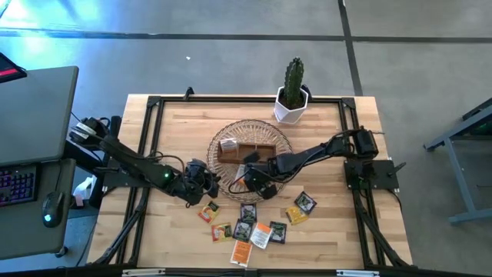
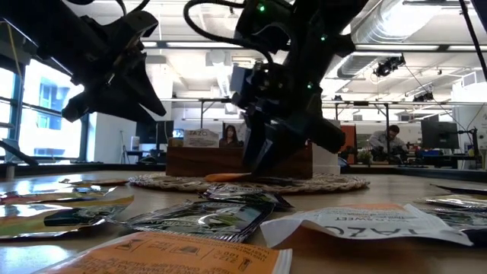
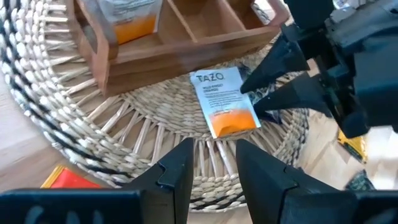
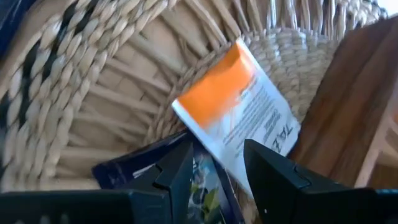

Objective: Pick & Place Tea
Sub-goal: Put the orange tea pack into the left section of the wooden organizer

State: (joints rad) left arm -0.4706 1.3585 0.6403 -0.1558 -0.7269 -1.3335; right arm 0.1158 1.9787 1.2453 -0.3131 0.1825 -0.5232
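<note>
A white and orange tea packet (image 3: 222, 99) (image 4: 239, 102) lies flat on the round wicker basket (image 1: 265, 129), in front of the wooden compartment box (image 1: 247, 151). A dark blue packet (image 4: 186, 180) lies beside it. My right gripper (image 4: 217, 168) (image 1: 247, 178) is open and points down at these two, its fingertips either side of the white packet's edge. My left gripper (image 3: 214, 167) (image 1: 206, 187) is open and holds nothing, raised over the basket's near-left rim. One packet (image 1: 228, 145) sits in the box. Several more packets (image 1: 254, 223) lie loose on the table. My right gripper comes slanting down from the table's right, its open fingers (image 3: 280, 62) around the white packet's edge (image 3: 247, 93). I cannot tell whether they touch it or the dark packet. Both packets lie flat on the basket.
A cactus in a white pot (image 1: 292, 96) stands at the far edge behind the basket. A black metal frame (image 1: 146, 146) borders the tabletop. Bare wood shows at the table's far left and far right. In the low view, people sit at desks in the room behind.
</note>
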